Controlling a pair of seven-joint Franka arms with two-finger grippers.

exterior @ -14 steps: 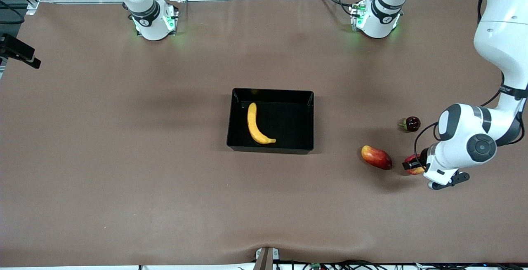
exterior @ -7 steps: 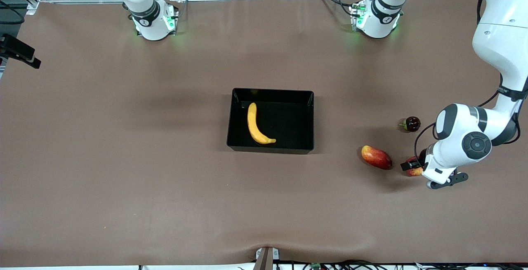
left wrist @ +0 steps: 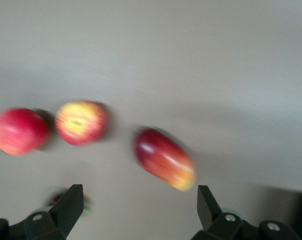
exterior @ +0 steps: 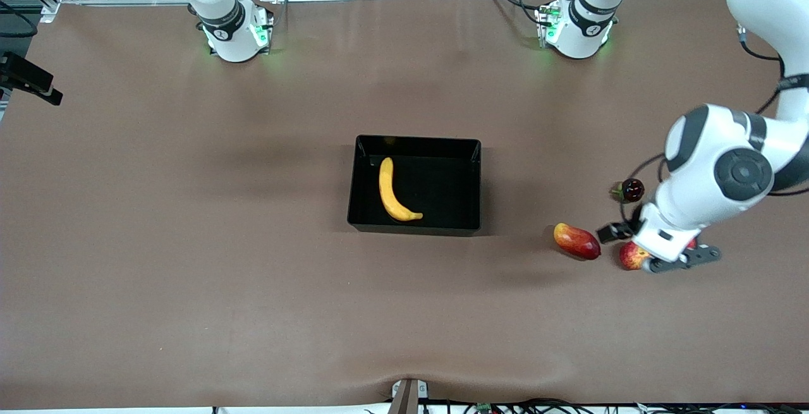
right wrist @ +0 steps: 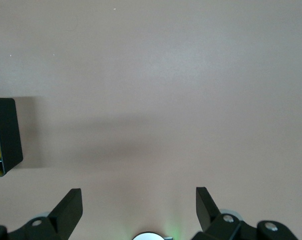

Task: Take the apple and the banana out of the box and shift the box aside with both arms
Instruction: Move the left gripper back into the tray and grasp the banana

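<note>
The black tray (exterior: 473,180) lies mid-table with the yellow banana (exterior: 395,194) inside it. The red apple with yellow patches (exterior: 629,256) rests on the table toward the left arm's end, partly under the left arm. It also shows in the left wrist view (left wrist: 81,122). My left gripper (exterior: 629,231) is up over the table beside the apple, open and empty (left wrist: 138,205). My right gripper (right wrist: 138,205) is open and empty over bare table and waits. The tray's corner (right wrist: 5,130) shows in the right wrist view.
An oval red-yellow mango-like fruit (exterior: 576,241) lies beside the apple on the tray's side (left wrist: 166,159). A dark red fruit with a nub (exterior: 631,190) lies farther from the front camera. Another plain red fruit (left wrist: 18,131) lies beside the apple, mostly under the arm.
My left gripper has lifted up from around the apple and shifted a little toward the tray. The apple stays on the table. The right arm has not moved.
</note>
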